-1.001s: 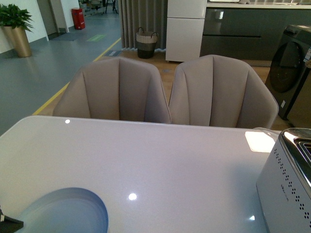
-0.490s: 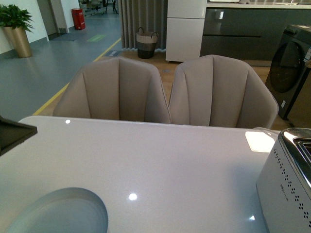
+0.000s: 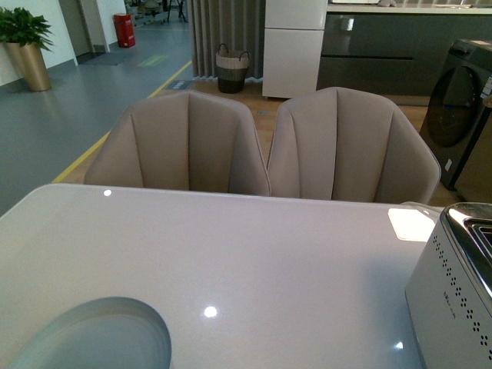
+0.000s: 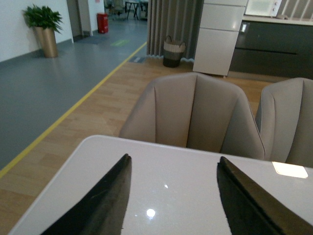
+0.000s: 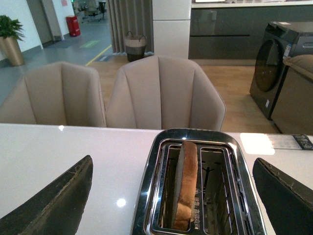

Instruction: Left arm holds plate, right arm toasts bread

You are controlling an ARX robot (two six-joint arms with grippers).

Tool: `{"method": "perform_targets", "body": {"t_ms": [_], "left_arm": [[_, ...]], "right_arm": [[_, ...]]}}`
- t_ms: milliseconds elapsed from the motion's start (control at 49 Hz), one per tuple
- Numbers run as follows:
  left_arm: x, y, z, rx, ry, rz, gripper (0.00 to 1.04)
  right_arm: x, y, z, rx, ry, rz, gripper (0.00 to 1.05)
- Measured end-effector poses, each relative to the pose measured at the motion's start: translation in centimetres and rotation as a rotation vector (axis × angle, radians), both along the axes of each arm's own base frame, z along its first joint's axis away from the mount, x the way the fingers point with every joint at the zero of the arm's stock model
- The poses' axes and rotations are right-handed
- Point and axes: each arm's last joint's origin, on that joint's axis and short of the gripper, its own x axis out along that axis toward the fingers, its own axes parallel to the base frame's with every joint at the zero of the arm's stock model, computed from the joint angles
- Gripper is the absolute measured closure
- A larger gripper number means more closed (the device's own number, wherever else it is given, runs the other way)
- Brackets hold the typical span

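Observation:
The pale blue-grey plate (image 3: 96, 338) lies on the white table (image 3: 254, 254) at the front left, cut off by the frame's lower edge. Neither arm shows in the front view. In the left wrist view my left gripper (image 4: 172, 164) is open and empty above the table, and the plate is out of that view. In the right wrist view my right gripper (image 5: 173, 169) is open and empty, its jaws spread to either side of the toaster (image 5: 200, 188). The bread (image 5: 187, 183) stands upright in one of the toaster's two slots, its top edge sticking out.
The silver toaster (image 3: 453, 300) stands at the table's front right. Two beige chairs (image 3: 184, 142) (image 3: 350, 146) stand behind the table's far edge. A black appliance (image 3: 461, 115) and a basket (image 3: 232, 68) stand farther back on the floor.
The black left arm showed at the front view's left edge, low one second ago and higher half a second ago. It has now left that view. The plate has not moved.

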Motion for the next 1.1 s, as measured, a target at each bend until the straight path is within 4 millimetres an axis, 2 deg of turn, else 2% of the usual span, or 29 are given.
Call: {"method": "perform_targets", "body": {"t_ms": [266, 674, 1103], "left_arm": [[-3.3, 0.0, -0.2, 0.018, 0.011, -0.001, 1.02], [-7.1, 0.0, 0.0, 0.022, 0.008, -0.001, 1.02], [-9.1, 0.0, 0.6, 0.022, -0.011, -0.001, 1.02]], "right_arm": [[0.0, 0.0, 0.0, 0.0, 0.0, 0.0, 0.09], [0.0, 0.0, 0.0, 0.0, 0.0, 0.0, 0.09], [0.0, 0.0, 0.0, 0.0, 0.0, 0.0, 0.09]]}}
